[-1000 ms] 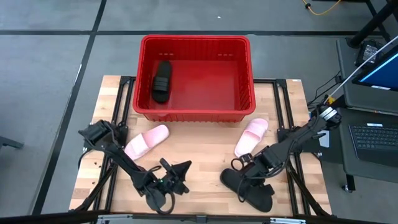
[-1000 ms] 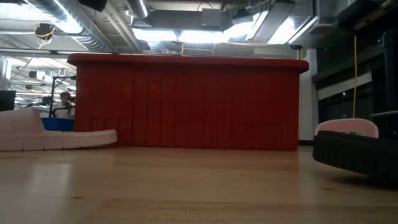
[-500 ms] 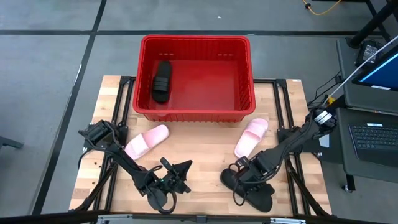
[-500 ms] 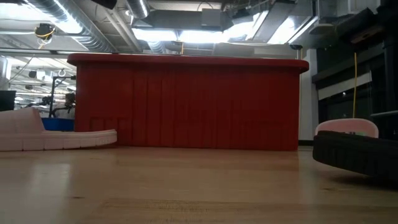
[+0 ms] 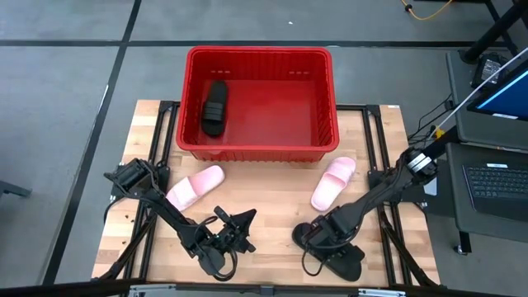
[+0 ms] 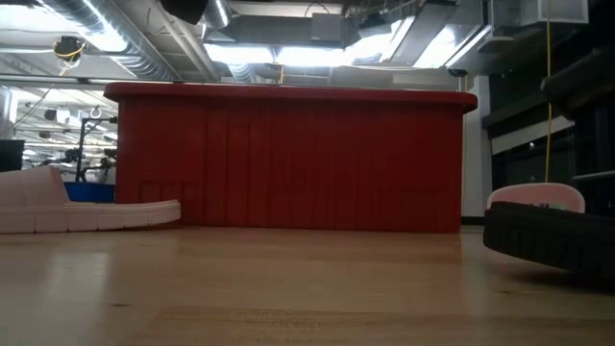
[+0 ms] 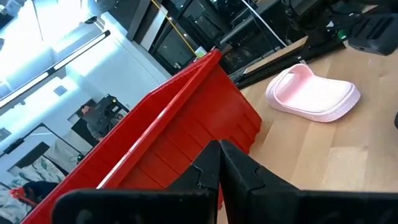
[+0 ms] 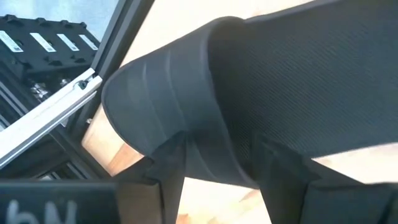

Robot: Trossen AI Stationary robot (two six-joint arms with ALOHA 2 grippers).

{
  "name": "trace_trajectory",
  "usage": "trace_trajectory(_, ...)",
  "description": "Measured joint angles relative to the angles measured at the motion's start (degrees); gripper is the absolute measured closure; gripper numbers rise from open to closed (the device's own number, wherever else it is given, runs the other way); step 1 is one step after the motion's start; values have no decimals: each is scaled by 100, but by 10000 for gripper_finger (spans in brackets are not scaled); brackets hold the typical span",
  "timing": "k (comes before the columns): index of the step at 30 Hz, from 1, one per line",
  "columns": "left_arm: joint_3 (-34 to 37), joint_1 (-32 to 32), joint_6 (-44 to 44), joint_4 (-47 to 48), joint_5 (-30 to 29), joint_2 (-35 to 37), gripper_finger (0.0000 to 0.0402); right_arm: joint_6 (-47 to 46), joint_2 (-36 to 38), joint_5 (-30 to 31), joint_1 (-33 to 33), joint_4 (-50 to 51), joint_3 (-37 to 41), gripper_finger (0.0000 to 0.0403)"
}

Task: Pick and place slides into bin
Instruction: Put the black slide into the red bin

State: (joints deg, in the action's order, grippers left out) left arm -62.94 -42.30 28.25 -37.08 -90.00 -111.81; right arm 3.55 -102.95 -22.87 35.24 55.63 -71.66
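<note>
The red bin point(image 5: 257, 103) stands at the table's far middle with one black slide point(image 5: 215, 107) lying on its floor. Two pink slides lie sole-down on the table, one at the left point(image 5: 195, 187) and one at the right point(image 5: 333, 182). The second black slide point(image 5: 334, 257) lies near the front right edge. My right gripper point(image 5: 318, 239) is low over it and open, its fingers point(image 8: 158, 171) standing on either side of the slide's strap point(image 8: 205, 124); I cannot tell whether they touch it. My left gripper point(image 5: 241, 227) is shut and empty at the near middle.
The bin's red wall point(image 6: 288, 159) fills the far side in the low view, with the left pink slide point(image 6: 86, 207) and the black slide point(image 6: 548, 240) on either side. Bare wooden table lies between the two arms. A laptop point(image 5: 495, 177) stands off the table's right.
My right gripper has gone down and toward the table's near left, closing in over the black slide at the front right. The slides have not moved.
</note>
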Motion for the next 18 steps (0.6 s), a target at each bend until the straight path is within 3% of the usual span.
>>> trace_trajectory(6, 0, 9, 31, 2, 89, 0, 400, 236, -99, -74, -4, -83, -2, 259)
trace_trajectory(12, 0, 7, 196, 4, 179, 0, 400, 576, -99, -123, -54, -41, -5, 378)
trace_trajectory(18, 2, -54, 433, 2, 293, 0, 400, 78, -102, -235, -208, -81, -7, 388)
